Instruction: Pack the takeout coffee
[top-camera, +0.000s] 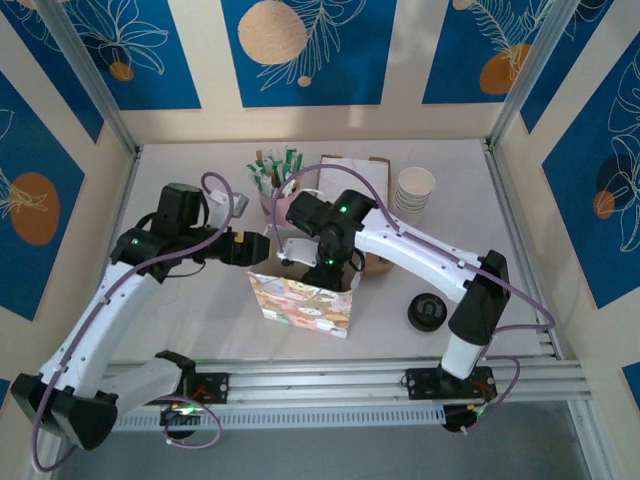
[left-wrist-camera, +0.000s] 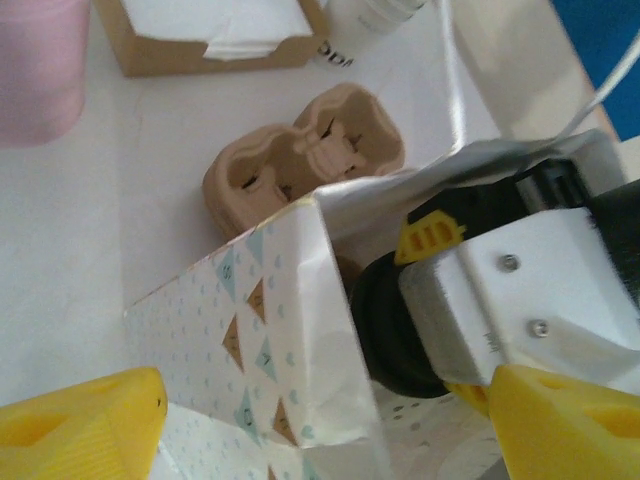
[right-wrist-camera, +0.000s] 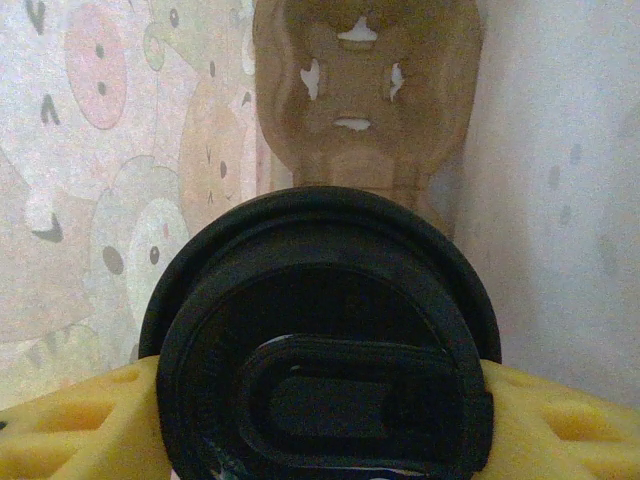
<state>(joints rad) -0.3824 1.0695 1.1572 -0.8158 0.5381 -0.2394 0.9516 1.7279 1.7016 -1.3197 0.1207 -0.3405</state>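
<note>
1. The takeout coffee (right-wrist-camera: 320, 300) is held between the yellow fingers (right-wrist-camera: 70, 425) of the right gripper (right-wrist-camera: 320, 430). The jaws are closed partway and stopped by the cup's sides, close under its black lid (left-wrist-camera: 385, 330).
2. Cup and gripper are found within the mouth of the paper bag (left-wrist-camera: 250, 330). Bag walls are seen on either side of the fingers, and a brown pulp carrier (right-wrist-camera: 365, 90) is seen straight ahead of them. That carrier lies inside the bag.
3. The left gripper (left-wrist-camera: 320, 430) is spread wide and nothing is gripped by it. The bag's upper edge is straddled by its fingers, with the held cup just ahead of them.
4. The cup is judged light if empty, and heavier and prone to spilling if filled; which of the two applies cannot be told.
5. The paper wall is judged soft and easily crushed by a hard squeeze, and the press-fit lid could be popped off.
6. Hold is best taken high on the wall, under the lid, where stiffness is lent by the rolled rim, and the cup is best kept upright.
7. The bag is judged thin and easily buckled if it is pushed by the cup.
</note>
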